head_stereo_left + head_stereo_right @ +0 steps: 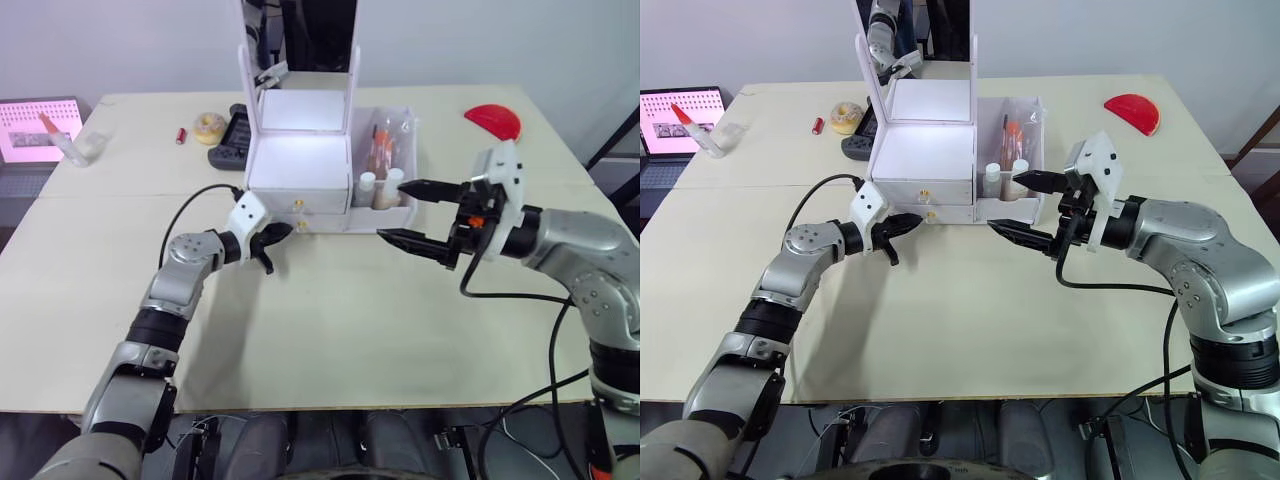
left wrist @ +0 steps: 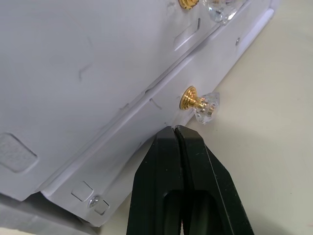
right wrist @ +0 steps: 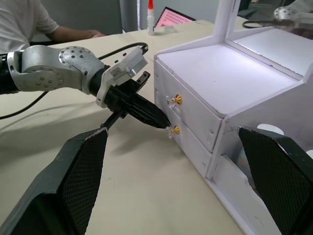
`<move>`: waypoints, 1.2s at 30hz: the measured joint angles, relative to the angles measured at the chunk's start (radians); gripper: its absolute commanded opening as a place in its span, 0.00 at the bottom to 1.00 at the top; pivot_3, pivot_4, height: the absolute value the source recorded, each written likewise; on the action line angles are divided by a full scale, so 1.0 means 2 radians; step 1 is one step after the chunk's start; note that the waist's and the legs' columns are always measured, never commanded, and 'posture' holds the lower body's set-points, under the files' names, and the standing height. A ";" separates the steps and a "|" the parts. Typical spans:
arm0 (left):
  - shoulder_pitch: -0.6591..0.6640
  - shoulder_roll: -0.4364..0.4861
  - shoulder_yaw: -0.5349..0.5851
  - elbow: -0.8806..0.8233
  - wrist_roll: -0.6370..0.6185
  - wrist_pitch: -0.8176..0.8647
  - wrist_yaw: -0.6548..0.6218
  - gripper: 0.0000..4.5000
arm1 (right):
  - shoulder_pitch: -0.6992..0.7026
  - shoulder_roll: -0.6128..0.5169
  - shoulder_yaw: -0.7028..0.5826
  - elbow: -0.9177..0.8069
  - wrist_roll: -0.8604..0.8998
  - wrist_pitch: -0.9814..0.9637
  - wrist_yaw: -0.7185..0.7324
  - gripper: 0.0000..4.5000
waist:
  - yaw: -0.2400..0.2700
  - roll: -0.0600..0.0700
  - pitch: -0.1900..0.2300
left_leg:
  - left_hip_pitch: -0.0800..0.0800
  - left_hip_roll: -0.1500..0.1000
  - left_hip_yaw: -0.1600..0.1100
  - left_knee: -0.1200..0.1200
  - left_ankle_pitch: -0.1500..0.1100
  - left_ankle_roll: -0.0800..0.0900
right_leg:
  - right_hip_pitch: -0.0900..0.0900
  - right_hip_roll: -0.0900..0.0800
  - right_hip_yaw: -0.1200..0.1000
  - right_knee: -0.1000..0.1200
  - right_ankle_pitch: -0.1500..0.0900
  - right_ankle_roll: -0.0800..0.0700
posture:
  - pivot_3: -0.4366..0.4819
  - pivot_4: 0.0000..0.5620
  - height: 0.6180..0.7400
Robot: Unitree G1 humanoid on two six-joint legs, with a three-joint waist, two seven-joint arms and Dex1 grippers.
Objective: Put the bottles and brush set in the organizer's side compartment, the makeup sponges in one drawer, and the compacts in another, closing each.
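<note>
Organizer (image 1: 300,165) upright toward back of table (image 1: 330,330), white, mirror (image 1: 300,35) raised behind top. Two drawers in front, upper drawer (image 3: 188,105) and lower drawer (image 3: 193,142), both pushed in, each with gold-and-glass knob; lower knob (image 2: 199,103) just beside left fingertips. Side compartment (image 1: 385,150) on organizer's right, holding two white-capped bottles (image 1: 380,188) at front and brush set (image 1: 380,140) in clear sleeve behind. Drawer contents hidden.

Left gripper (image 1: 272,238) low at drawer fronts, fingers pressed together, tips against lower drawer face beside knob, holding nothing. Right gripper (image 1: 415,212) hovering just in front of side compartment, fingers spread wide, empty.

Table pale cream, seam running across middle. Behind organizer to left: yellowish ring-shaped object (image 1: 209,126), small red item (image 1: 181,135), black device (image 1: 230,137). Far left: laptop (image 1: 38,128) with pink screen, clear plastic piece (image 1: 85,148) beside. Far right corner: red half-round object (image 1: 494,121). Person in white shirt (image 3: 22,24) seated at left edge, arm resting on table. Grey wall behind.
</note>
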 measured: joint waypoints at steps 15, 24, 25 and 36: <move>0.294 0.204 0.268 -0.291 -0.203 0.182 -0.113 0.66 | 0.230 -0.062 -0.154 0.045 -0.046 -0.064 0.036 1.00 | 0.001 0.000 0.000 | 0.002 0.001 0.001 -0.002 0.000 0.000 | 0.002 -0.001 0.001 -0.002 0.000 0.000 | 0.48 0.27 1.00; 0.419 0.208 0.399 -0.340 -0.231 0.209 -0.102 0.99 | 0.280 -0.064 -0.215 0.106 -0.062 -0.110 0.068 1.00 | 0.006 0.000 0.000 | 0.004 0.001 0.002 -0.003 0.000 0.000 | 0.003 -0.002 0.001 -0.003 -0.001 -0.002 | 0.48 0.27 1.00; 0.426 0.208 0.409 -0.341 -0.233 0.209 -0.102 0.99 | 0.282 -0.065 -0.218 0.109 -0.065 -0.113 0.070 1.00 | 0.007 0.000 0.000 | 0.004 0.001 0.002 -0.003 0.000 0.000 | 0.003 -0.002 0.001 -0.003 -0.001 -0.002 | 0.48 0.27 1.00; 0.418 0.215 0.422 -0.342 -0.232 0.208 -0.085 0.99 | 0.282 -0.074 -0.230 0.124 -0.066 -0.118 0.074 1.00 | 0.008 0.000 0.000 | 0.004 0.001 0.002 -0.004 0.000 0.000 | 0.004 -0.002 0.001 -0.003 -0.001 -0.003 | 0.48 0.27 1.00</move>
